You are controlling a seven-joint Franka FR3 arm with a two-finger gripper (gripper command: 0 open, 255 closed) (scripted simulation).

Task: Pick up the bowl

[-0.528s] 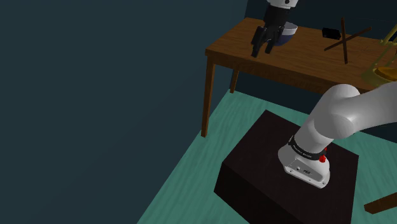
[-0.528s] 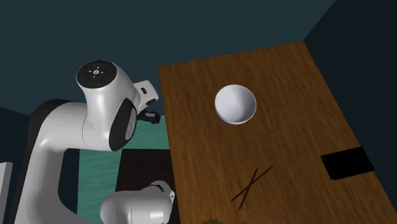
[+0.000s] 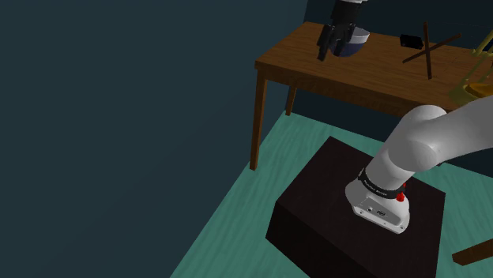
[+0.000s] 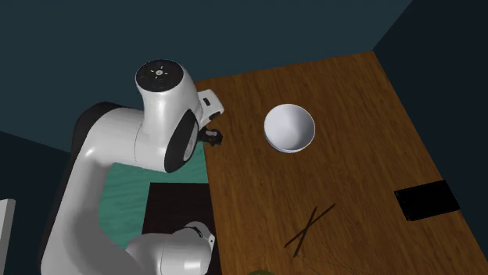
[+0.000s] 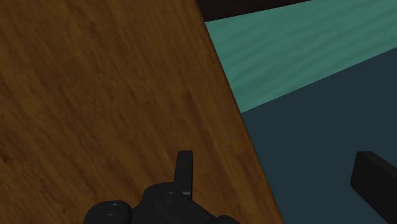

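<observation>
All-black two-finger end effector (image 3: 329, 53), fingers apart and empty, straddles the brown wooden surface's (image 4: 352, 187) edge. In the second exterior view, the round white bowl (image 4: 289, 127) sits at its 3 o'clock, bare wood around.

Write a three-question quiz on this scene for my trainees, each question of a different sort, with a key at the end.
1. True or false: the pincer is shut on the bowl.
2. Multiple choice: on the wooden table, the bowl is A) upright, B) upside down, C) lying on its side.
3. Fill the gap: the two thin sticks on the table lie ______ over each other.

Key: 1 false, as the fingers stand apart with nothing between them; 2 A; 3 crossed.
</observation>
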